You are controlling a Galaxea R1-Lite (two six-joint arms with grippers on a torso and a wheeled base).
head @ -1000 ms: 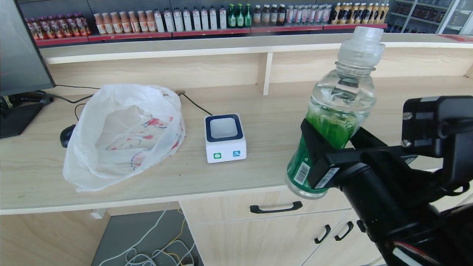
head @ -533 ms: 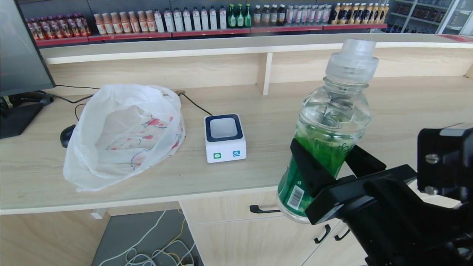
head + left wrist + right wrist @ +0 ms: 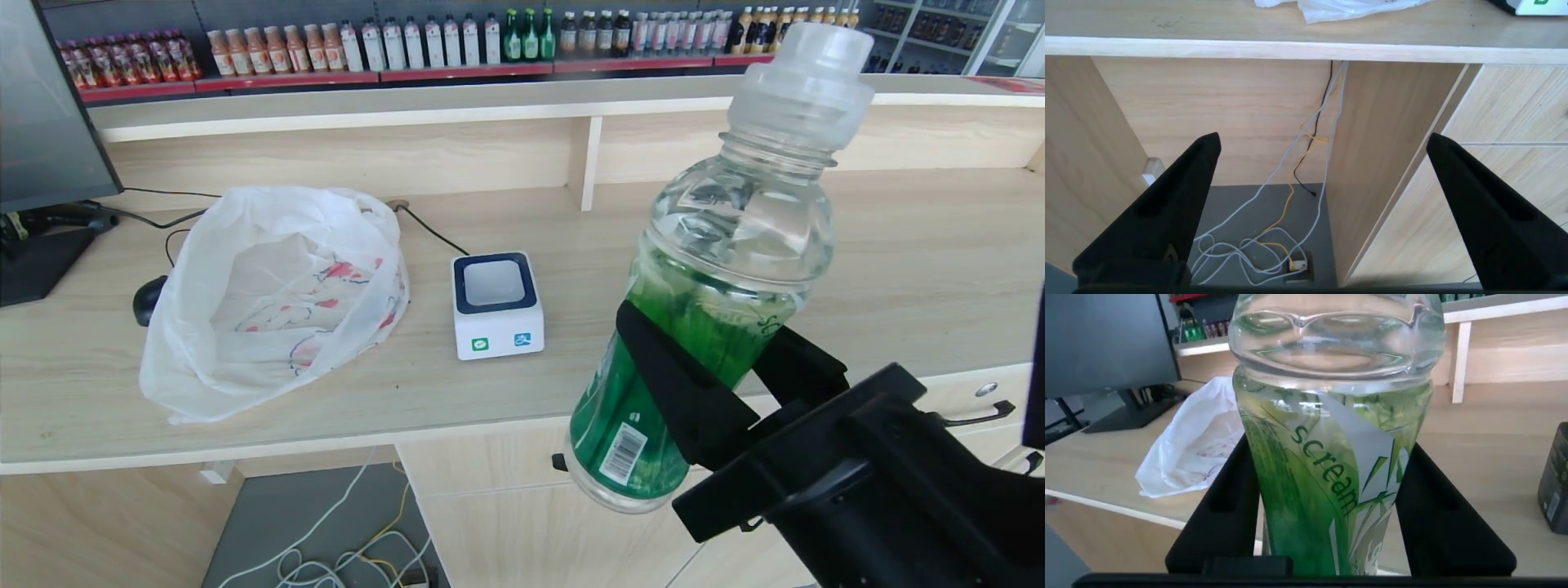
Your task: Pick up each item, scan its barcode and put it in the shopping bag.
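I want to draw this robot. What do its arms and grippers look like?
Both are plain matte black. The right gripper has two flat, slab-like fingers fixed to a chunky, angular black arm. The left gripper has two long black fingers, narrow at the tips and wider toward the base.

A clear, green-labelled bottle (image 3: 718, 245) with a clear cap leans tilted in the right pincer (image 3: 722, 347), barcode (image 3: 622, 453) low on its side, right of the white scanner (image 3: 496, 304) and open white shopping bag (image 3: 273, 294) on the bench (image 3: 914, 261).
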